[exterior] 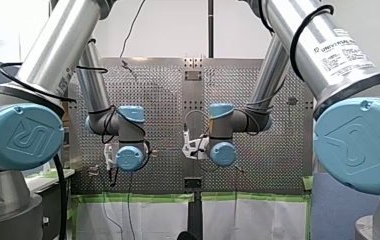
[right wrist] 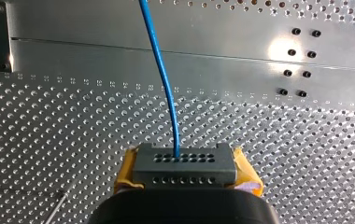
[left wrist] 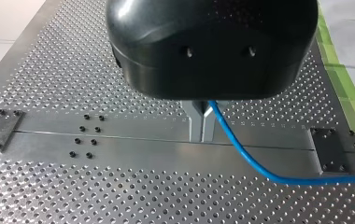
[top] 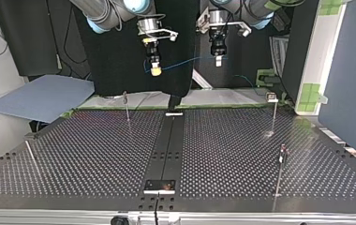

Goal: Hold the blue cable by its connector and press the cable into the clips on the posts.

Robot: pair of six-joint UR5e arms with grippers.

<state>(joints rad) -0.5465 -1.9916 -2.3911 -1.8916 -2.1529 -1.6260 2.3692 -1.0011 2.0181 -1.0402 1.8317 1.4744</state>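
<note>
The blue cable [right wrist: 162, 74], light, limp and probably slick, hangs strung in the air well above the perforated surface [top: 96, 154], best held at its stiffer dark connector [right wrist: 185, 169], where the right jaws' yellow pads [right wrist: 125, 175] sit clamped, while the left jaws pinch the cable itself.
</note>
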